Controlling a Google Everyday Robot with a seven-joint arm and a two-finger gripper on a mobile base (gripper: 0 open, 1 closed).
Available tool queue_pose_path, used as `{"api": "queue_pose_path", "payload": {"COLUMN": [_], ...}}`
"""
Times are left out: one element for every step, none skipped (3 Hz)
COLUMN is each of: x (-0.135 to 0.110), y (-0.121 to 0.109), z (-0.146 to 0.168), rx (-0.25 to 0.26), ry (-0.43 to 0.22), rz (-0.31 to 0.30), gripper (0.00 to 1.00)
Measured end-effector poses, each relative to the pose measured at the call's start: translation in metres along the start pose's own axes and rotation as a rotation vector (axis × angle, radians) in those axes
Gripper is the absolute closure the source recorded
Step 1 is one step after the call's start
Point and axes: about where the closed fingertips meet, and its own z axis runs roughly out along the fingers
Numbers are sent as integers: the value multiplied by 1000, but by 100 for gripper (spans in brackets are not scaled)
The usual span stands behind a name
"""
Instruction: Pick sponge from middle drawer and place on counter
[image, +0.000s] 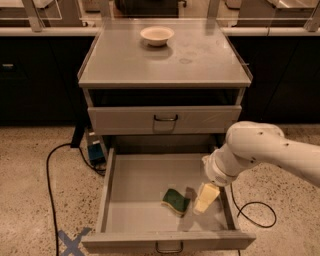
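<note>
Just beside sponge (176, 200), claw (205, 198) low inside open middle drawer (142, 182)

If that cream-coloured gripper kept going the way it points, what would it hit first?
Probably the floor of the middle drawer, close beside the sponge; the gripper points down into it. Depth is unclear, so it might clip the sponge.

Smooth white rounded arm (265, 150), pale yellow hand (201, 206) in middle drawer (145, 175)
</note>
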Motion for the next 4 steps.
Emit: {"api": "queue_pose_path", "payload": {"x": [10,23,28,28], "y": [14,19,13,-1], "z": [31,57,78,87], "rx": [-34,-88,-117,-106], "ry": [28,-1,-88,-151], "rz": [38,89,148,189], "gripper": [0,0,0,0]}}
